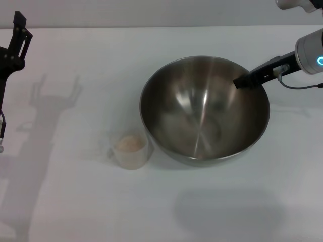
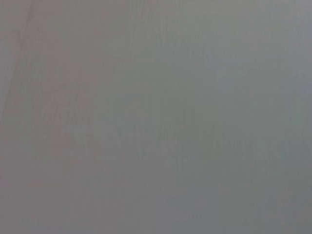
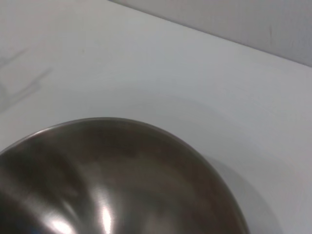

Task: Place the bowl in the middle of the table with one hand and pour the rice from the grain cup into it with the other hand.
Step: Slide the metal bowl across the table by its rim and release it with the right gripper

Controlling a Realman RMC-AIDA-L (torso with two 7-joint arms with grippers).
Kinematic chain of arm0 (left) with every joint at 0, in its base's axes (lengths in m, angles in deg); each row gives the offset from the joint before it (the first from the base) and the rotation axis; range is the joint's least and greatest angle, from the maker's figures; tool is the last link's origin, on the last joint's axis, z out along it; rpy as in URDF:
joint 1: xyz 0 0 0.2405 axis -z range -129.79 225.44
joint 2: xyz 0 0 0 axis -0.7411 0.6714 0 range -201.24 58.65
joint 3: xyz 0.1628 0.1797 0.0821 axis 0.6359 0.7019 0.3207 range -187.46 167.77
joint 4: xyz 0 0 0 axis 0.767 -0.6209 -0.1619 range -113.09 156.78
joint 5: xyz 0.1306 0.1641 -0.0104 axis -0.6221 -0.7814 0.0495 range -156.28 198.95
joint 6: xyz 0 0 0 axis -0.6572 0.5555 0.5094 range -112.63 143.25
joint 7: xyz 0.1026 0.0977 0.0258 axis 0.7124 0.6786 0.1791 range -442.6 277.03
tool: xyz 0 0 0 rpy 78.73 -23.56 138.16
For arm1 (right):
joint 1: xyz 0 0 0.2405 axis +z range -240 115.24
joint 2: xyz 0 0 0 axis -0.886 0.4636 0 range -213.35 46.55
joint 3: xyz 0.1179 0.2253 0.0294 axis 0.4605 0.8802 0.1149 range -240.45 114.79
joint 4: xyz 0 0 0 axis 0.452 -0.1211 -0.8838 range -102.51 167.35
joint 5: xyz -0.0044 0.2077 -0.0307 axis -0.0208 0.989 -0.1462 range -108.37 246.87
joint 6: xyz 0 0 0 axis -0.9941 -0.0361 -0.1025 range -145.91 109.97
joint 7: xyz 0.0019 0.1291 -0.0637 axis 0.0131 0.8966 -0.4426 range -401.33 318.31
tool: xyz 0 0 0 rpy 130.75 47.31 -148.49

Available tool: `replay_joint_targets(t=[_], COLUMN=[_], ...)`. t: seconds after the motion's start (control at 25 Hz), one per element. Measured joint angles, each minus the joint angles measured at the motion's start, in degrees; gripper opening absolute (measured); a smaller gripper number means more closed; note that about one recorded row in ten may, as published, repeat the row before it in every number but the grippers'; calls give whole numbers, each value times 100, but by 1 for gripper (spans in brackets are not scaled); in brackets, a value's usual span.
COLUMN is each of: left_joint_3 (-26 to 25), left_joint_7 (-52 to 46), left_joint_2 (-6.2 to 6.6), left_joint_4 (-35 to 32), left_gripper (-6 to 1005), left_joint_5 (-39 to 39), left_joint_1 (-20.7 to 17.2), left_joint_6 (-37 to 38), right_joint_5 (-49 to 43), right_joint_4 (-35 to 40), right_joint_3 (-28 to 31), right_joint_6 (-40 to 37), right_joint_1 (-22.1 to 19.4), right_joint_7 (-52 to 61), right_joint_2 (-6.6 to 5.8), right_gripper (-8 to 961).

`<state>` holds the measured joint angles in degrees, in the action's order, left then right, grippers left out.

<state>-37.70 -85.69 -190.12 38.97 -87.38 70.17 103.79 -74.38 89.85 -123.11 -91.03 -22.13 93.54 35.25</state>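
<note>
While the right gripper (image 1: 241,82) pinches the bowl (image 1: 202,116) at its far-right rim, the cup (image 1: 131,149) of rice (image 1: 129,143) stands just left of the bowl; the left gripper (image 1: 19,30), fingers unreadable, hangs far left.

A plain white worktop (image 1: 75,212) is filling nearly the whole head view, matte and unmarked. Light is falling from above and in front, laying soft grey shadows across the surface: a branching one is lying on the left part, and a broad faint patch is sitting near the front edge at centre right. Along the far edge a pale grey wall (image 1: 151,12) is showing as a narrow band. In the right wrist view the same wall (image 3: 253,19) is rising behind the worktop's far edge. The left wrist view is showing nothing but flat grey.
</note>
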Motion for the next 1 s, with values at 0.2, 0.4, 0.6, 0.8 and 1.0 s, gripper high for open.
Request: replay_joint_targets(t=[0.2, 0.4, 0.6, 0.8, 1.0], left_joint_3=[0, 0, 13, 32, 40], left_joint_7=[0, 0, 0, 0, 0], left_joint_2=[0, 0, 0, -8, -9], left_joint_4=[-2, -6, 0, 1, 0], left_gripper=[787, 785, 784, 783, 781], left_joint_5=[0, 0, 0, 0, 0], left_joint_1=[-3, -19, -53, -87, -99], left_joint_6=[3, 3, 49, 107, 129], right_joint_5=[-7, -65, -151, -157, -132], right_joint_4=[87, 289, 402, 580, 860], right_joint_3=[-84, -226, -298, -281, -300], right_joint_6=[3, 50, 145, 196, 252], right_joint_1=[-11, -56, -95, -170, -229], right_joint_7=[-36, -40, -18, -46, -59], right_joint_2=[3, 9, 21, 24, 33], right_gripper=[104, 210, 347, 408, 408])
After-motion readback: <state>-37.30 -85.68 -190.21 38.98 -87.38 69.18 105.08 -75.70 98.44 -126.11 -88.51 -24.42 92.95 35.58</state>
